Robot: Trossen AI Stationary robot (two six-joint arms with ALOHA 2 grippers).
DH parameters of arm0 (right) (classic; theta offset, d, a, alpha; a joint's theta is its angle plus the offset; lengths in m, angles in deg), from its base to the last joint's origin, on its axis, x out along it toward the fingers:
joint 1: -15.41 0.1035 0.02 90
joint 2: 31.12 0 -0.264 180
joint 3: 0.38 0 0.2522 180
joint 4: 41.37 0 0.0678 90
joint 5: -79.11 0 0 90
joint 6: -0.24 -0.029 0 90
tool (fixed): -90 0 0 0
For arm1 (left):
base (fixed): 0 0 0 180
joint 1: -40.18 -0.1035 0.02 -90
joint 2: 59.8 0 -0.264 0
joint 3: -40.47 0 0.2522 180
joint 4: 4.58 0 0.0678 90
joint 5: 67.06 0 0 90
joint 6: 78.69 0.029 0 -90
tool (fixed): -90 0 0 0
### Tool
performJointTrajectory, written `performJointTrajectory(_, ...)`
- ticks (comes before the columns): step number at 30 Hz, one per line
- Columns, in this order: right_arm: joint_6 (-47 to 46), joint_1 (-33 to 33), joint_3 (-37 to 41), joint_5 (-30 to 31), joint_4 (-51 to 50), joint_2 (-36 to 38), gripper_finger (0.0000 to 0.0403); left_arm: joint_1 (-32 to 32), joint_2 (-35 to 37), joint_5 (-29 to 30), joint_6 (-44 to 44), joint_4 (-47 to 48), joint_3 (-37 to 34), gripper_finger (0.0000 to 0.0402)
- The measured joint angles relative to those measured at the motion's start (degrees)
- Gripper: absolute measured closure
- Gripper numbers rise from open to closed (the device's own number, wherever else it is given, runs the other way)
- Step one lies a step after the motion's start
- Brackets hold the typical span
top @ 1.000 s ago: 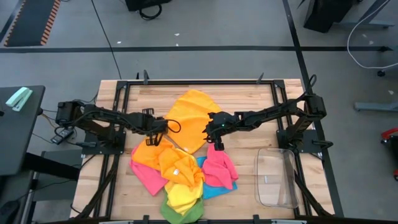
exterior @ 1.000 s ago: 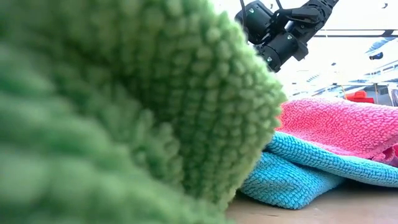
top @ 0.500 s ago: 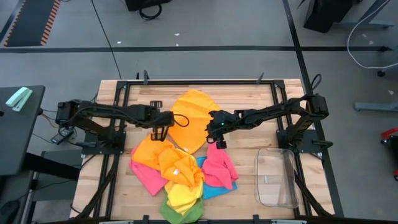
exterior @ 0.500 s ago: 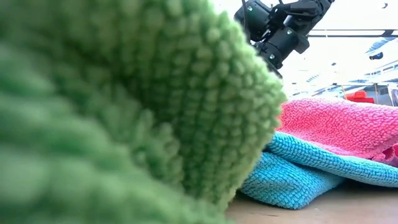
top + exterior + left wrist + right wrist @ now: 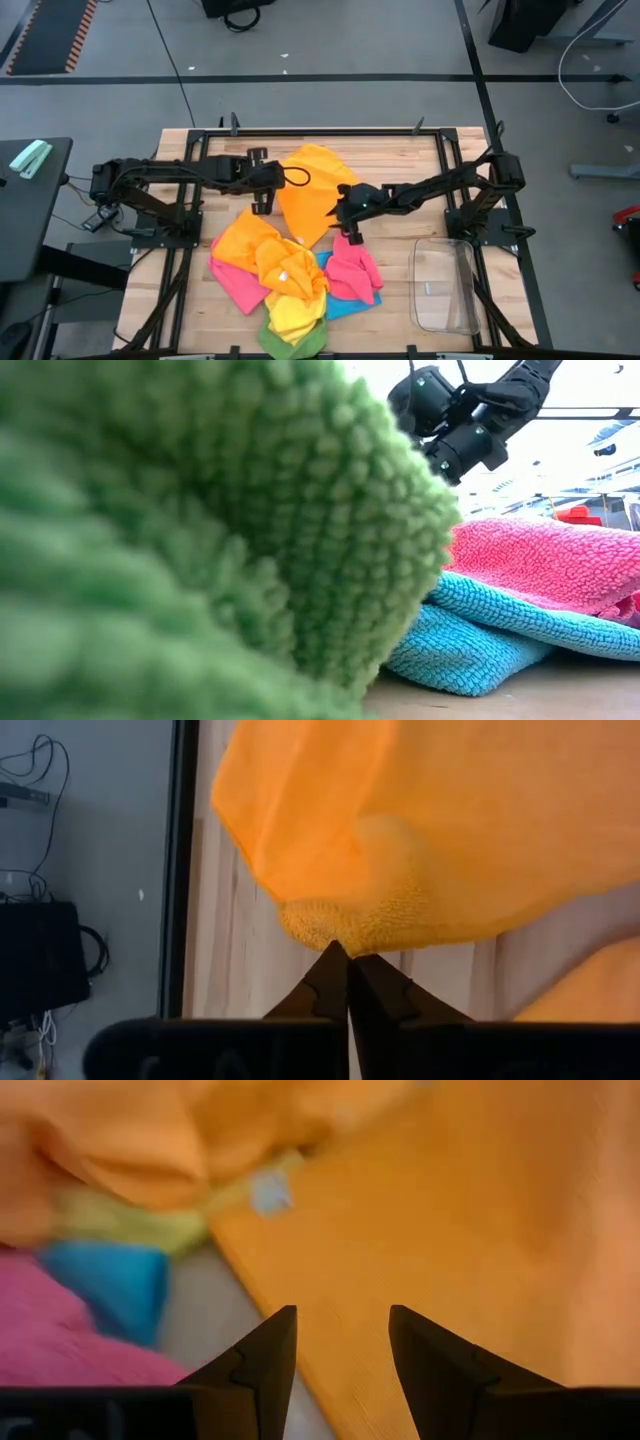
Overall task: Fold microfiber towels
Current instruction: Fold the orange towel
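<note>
A large orange microfiber towel (image 5: 312, 190) lies spread at the table's middle. My left gripper (image 5: 268, 197) is at its left edge, shut on it (image 5: 347, 956). My right gripper (image 5: 346, 224) hovers open (image 5: 340, 1335) over the towel's near right part (image 5: 450, 1230), close to its edge; I cannot tell whether it touches. The low view shows this gripper (image 5: 455, 435) high up. Nearer the front lies a heap of towels: orange (image 5: 240, 245), yellow (image 5: 290, 300), pink (image 5: 352, 270), blue (image 5: 480, 640) and green (image 5: 200, 530). My left gripper pinches a bunched bit of the orange towel's left edge (image 5: 340, 928) between its two fingers, at their very tips. The fingers come from the table's left, slanting down. That edge is raised off the wood, and the rest of the towel lies on the table.
A clear plastic bin (image 5: 445, 285) stands at the near right. Black frame rails (image 5: 320, 131) run around the table's edges. Bare wood (image 5: 400, 160) shows at the far right.
My left gripper has risen and moved toward the far edge and the spread orange towel, away from the heap. It now holds that towel's left edge lifted off the table. The rest of the towel has stayed where it was.
</note>
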Motion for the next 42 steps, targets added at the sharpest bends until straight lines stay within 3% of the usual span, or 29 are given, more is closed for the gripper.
performJointTrajectory(5,1.7,3.4,-0.4,-0.4,5.2,-3.0,0.0233,-0.8,0.0,0.9,-0.3,-0.6,-0.1,0.0377)
performJointTrajectory(9,1.4,4.6,-2.1,-0.3,9.0,-6.8,0.0233,-1.4,0.0,1.1,-1.2,-1.4,0.0,0.0387)
performJointTrajectory(28,4.3,4.8,-13.9,0.8,8.9,-19.4,0.0204,-5.1,0.0,2.0,-9.0,-2.0,0.1,0.0383)
performJointTrajectory(42,4.4,2.8,-19.2,0.2,8.3,-25.0,0.0219,-4.4,0.0,1.9,-9.5,-0.8,0.1,0.0386)
